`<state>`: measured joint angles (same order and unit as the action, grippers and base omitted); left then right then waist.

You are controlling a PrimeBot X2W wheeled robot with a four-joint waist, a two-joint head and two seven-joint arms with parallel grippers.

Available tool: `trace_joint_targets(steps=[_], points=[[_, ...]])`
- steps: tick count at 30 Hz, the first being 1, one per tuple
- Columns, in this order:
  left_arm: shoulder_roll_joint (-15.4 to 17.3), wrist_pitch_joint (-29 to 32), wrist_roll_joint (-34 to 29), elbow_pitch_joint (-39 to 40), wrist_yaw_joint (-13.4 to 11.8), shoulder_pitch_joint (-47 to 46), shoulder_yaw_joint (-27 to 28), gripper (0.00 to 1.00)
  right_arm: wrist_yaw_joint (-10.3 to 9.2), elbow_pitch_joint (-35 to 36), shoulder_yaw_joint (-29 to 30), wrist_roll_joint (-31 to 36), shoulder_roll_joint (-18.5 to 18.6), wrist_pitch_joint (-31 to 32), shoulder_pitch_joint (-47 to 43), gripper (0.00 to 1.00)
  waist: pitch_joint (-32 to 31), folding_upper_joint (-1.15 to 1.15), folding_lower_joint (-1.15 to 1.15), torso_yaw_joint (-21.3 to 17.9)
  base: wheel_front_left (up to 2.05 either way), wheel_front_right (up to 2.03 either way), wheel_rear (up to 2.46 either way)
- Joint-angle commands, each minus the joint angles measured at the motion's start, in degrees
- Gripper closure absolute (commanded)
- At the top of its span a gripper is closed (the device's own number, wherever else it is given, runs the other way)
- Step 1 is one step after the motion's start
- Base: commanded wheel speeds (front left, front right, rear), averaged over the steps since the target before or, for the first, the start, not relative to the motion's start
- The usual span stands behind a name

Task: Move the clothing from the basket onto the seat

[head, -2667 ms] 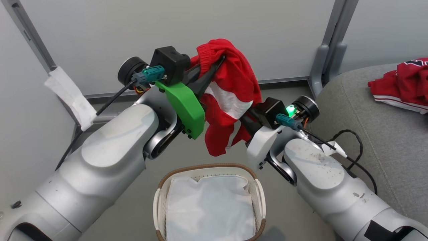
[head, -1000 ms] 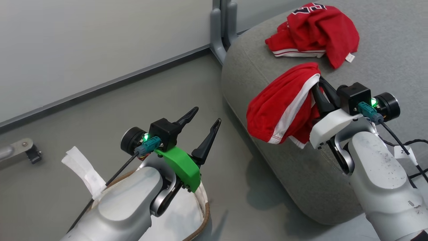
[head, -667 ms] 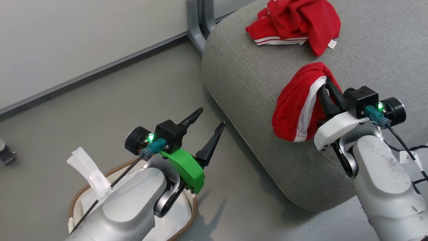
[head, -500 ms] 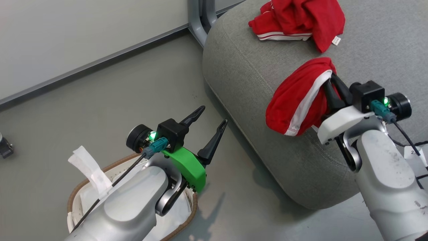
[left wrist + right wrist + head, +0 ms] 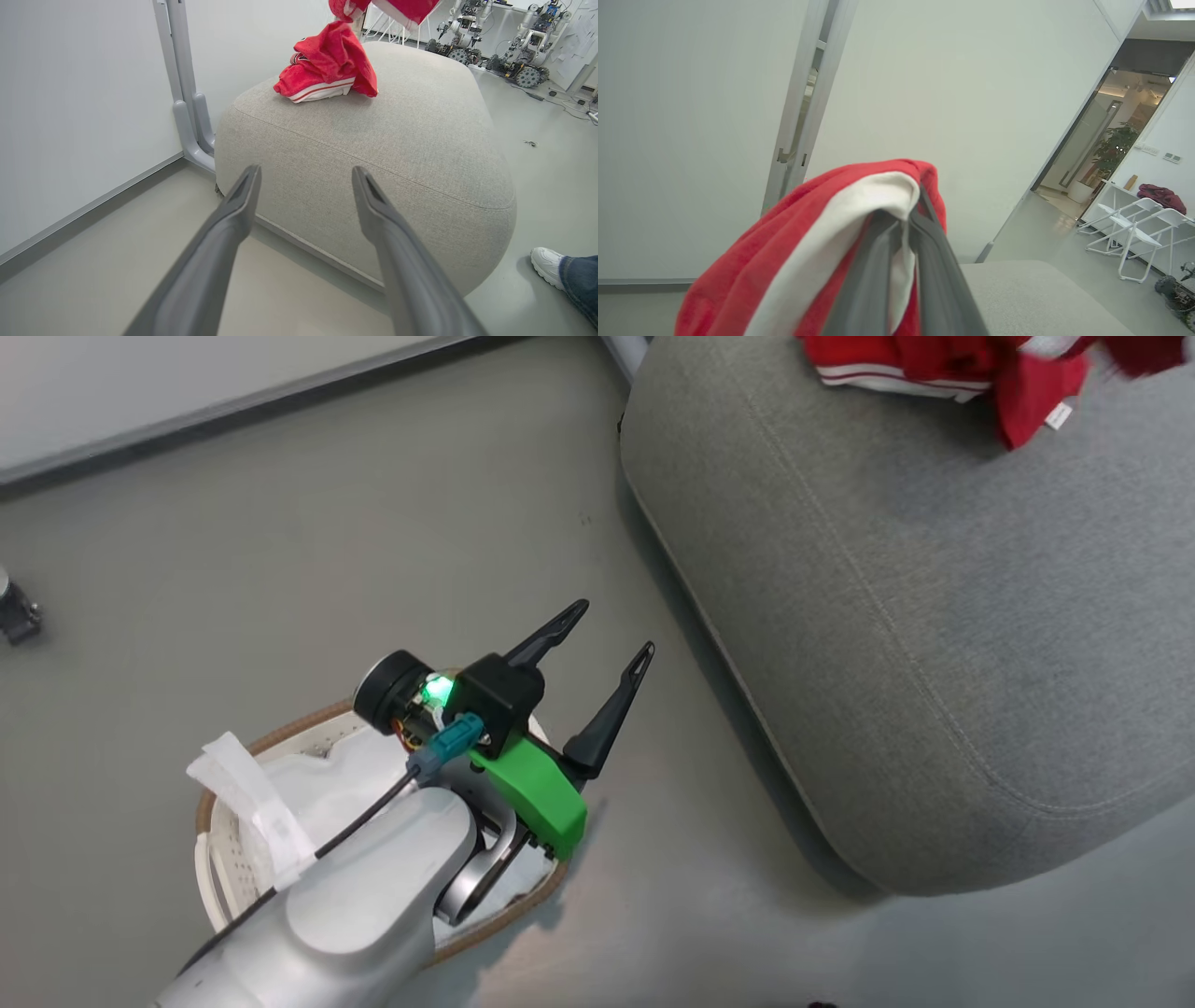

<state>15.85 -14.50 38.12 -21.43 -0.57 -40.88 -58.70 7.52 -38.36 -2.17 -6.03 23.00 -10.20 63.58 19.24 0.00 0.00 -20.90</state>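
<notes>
A red jersey pile (image 5: 327,65) with white trim lies on top of the grey seat (image 5: 373,140), and its edge (image 5: 934,359) shows at the top of the head view on the seat (image 5: 887,616). My right gripper (image 5: 911,210) is shut on a red garment with a white stripe (image 5: 808,247), held up in the air above the seat (image 5: 1041,298). That hanging garment (image 5: 402,7) shows over the far end of the seat. My left gripper (image 5: 613,627) (image 5: 306,172) is open and holds nothing, above the basket (image 5: 227,863), which contains a white sheet (image 5: 327,784).
A grey post (image 5: 187,93) and a pale wall stand left of the seat. A person's white shoe (image 5: 546,263) is on the floor to the right. Other wheeled robots (image 5: 514,65) and white folding chairs (image 5: 1134,224) stand further back.
The head camera has swung and tilted. My left gripper let go of the red garment and stays open over the basket. The right arm carried the garment over the seat and upward.
</notes>
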Motion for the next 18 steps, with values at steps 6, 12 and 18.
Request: trace_joint_targets(steps=[6,12,18], points=[[2.1,1.3,-2.4,5.2,-1.8,-2.1,-0.7,0.00,-0.06,-3.9,3.9,4.0,10.0,3.9,11.1,1.00,10.6,0.00,0.00,8.5,0.00,0.00,0.00],[3.2,2.4,-4.9,9.7,-3.3,-3.8,-1.3,0.00,-0.06,-7.0,8.7,6.5,14.9,4.4,15.0,1.00,16.2,0.00,0.00,12.2,0.00,0.00,0.00],[4.3,3.1,-6.1,13.6,-5.0,-4.6,-1.2,0.00,-0.06,-11.8,14.6,11.8,14.9,3.1,13.8,1.00,20.3,0.00,0.00,14.8,0.00,0.00,0.00]])
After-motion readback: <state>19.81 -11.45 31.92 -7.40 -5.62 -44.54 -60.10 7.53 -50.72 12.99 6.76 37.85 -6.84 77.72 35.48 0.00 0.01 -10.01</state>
